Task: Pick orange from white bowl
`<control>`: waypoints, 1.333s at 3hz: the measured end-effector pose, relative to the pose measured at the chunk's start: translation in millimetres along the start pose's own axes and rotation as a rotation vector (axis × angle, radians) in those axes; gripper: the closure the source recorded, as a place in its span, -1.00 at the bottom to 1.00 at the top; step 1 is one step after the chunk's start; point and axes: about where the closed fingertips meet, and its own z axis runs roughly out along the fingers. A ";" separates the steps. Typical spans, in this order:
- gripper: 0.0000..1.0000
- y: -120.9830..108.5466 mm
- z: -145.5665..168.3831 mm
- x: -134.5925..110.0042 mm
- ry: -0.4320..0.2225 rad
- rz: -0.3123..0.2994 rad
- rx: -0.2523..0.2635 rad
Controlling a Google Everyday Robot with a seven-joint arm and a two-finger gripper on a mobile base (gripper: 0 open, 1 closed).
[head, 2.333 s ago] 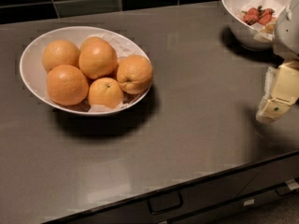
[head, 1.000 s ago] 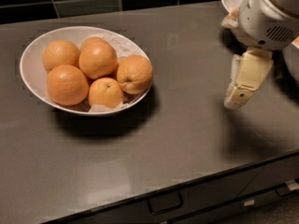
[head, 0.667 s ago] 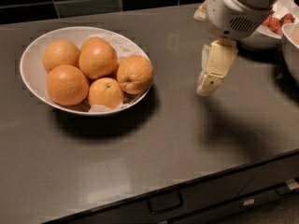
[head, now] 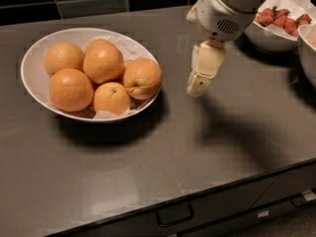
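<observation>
Gripper (head: pixel 199 83) hangs over the counter (head: pixel 148 162), just right of the white bowl (head: pixel 30 58); it's fully open. Orange (head: pixel 142 78) sits against the bowl's right rim, touching neighbouring oranges. Risk: the gripper clips the rim or shoves a neighbour, and the target rolls.

This was a kitchen: a dark worktop (head: pixel 148 172) over drawers (head: pixel 174 214), tiled wall (head: pixel 89 4) behind, fruit in a white bowl (head: pixel 69 33); the gripper (head: pixel 197 85) hung beside it.
</observation>
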 end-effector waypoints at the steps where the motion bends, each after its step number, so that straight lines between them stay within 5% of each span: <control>1: -1.00 1.3 12.2 -15.6 -0.005 0.000 -0.023; 4: -1.00 -1.3 44.8 -39.3 -0.037 -0.004 -0.073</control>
